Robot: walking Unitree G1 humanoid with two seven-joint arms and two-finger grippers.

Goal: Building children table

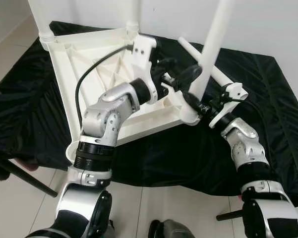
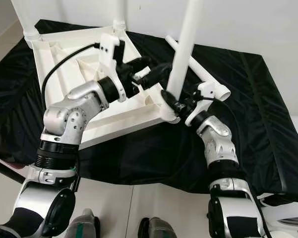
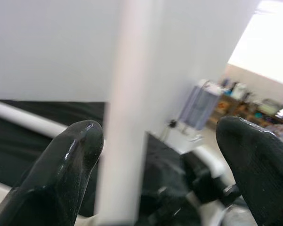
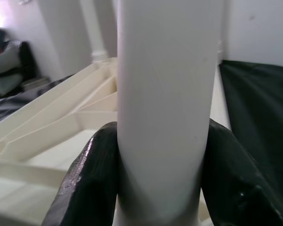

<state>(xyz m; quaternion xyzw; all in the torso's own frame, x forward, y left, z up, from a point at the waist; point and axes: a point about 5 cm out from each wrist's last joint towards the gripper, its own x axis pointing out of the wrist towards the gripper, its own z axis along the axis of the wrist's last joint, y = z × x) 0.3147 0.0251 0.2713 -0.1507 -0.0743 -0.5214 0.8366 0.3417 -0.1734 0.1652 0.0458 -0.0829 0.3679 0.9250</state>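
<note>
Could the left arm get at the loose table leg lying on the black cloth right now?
Probably not directly. The loose leg lies on the black cloth behind the upright leg, which the right gripper clamps near its base and the left gripper faces with open jaws. It would need to go around.

Silver, rounded arm shells join through black ribbed collars. A black cable [image 1: 87, 79] loops over the left arm. Each pincer has glossy black fingers [image 4: 87, 183] behind a white wrist bracket [image 1: 144, 49].

The upright leg [image 1: 214, 39] fills the right end effector [image 4: 162, 188]; the left end effector [image 3: 155, 155] is open just short of it. A loose leg [image 1: 208, 64] lies just behind; black cloth [image 1: 268, 89] rightward lies bare.
</note>
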